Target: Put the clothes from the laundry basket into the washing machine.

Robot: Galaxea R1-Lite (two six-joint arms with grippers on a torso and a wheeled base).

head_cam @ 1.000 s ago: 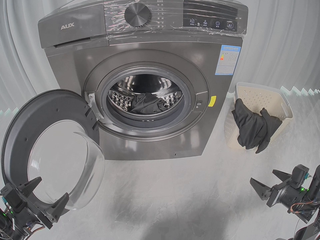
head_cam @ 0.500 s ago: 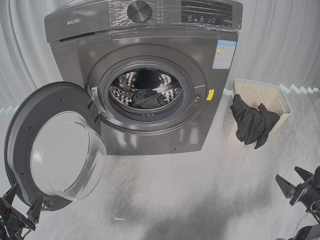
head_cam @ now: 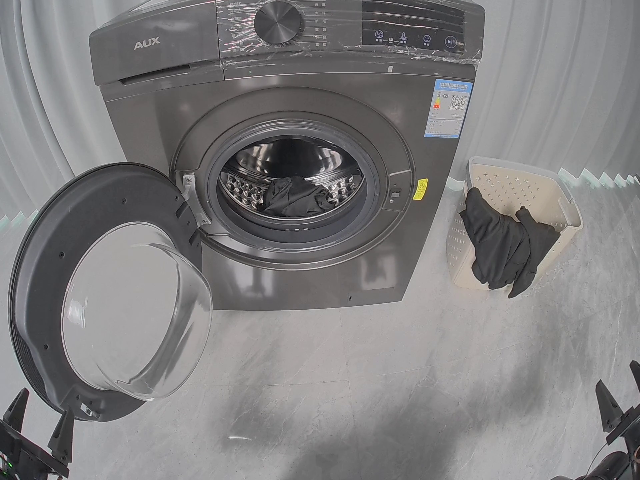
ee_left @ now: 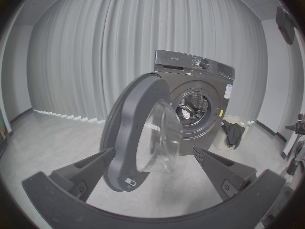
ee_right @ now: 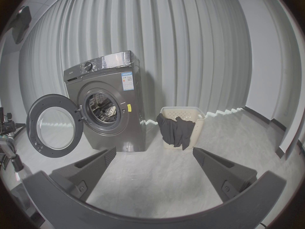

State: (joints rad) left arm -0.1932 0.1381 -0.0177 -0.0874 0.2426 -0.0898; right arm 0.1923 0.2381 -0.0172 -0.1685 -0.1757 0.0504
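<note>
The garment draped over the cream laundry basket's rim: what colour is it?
The draped cloth garment is plain black; the head view shows it best.

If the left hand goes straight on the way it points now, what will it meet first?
Probably the open door of the washing machine: in the left wrist view it stands right ahead of the left hand, nearer than the drum. Depth is unclear.

Over one second both arms drew back from the washing machine (head_cam: pixel 293 101). The left gripper (head_cam: pixel 44 405) sank toward the head view's lower left corner and the right gripper (head_cam: pixel 617 376) toward its lower right, while the whole view shifted.
</note>
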